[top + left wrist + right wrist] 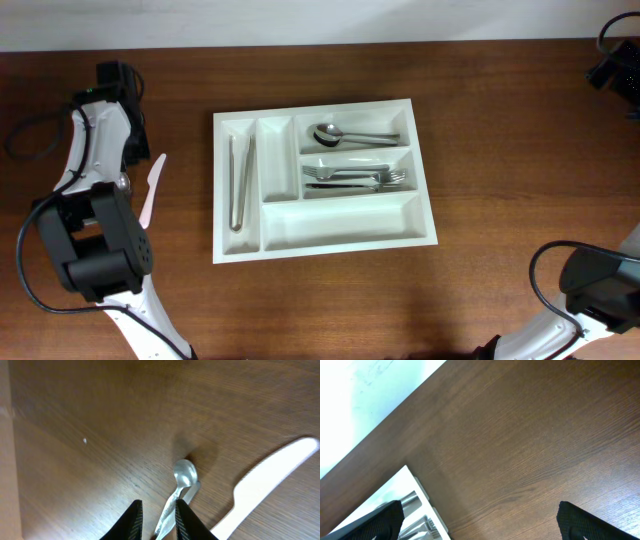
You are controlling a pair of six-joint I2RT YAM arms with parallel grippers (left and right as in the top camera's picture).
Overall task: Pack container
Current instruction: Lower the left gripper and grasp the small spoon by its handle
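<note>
The container [325, 243] is a white cutlery tray at the table's middle; its corner shows in the right wrist view [412, 477]. It holds metal tongs [241, 180] in the left upright slot, spoons [340, 133] in the top long slot and forks [355, 177] in the middle one. My left gripper [158, 522] is left of the tray and partly open above a metal spoon [183, 474], low over the wood. A white plastic knife [265, 475] lies beside it on the table [150, 185]. My right gripper [480, 525] is wide open and empty.
The left arm [95, 200] covers the table's left edge and hides the spoon from above. The right arm's base [595, 285] sits at the lower right, with its wrist [615, 65] at the far right corner. A white wall borders the table's far edge.
</note>
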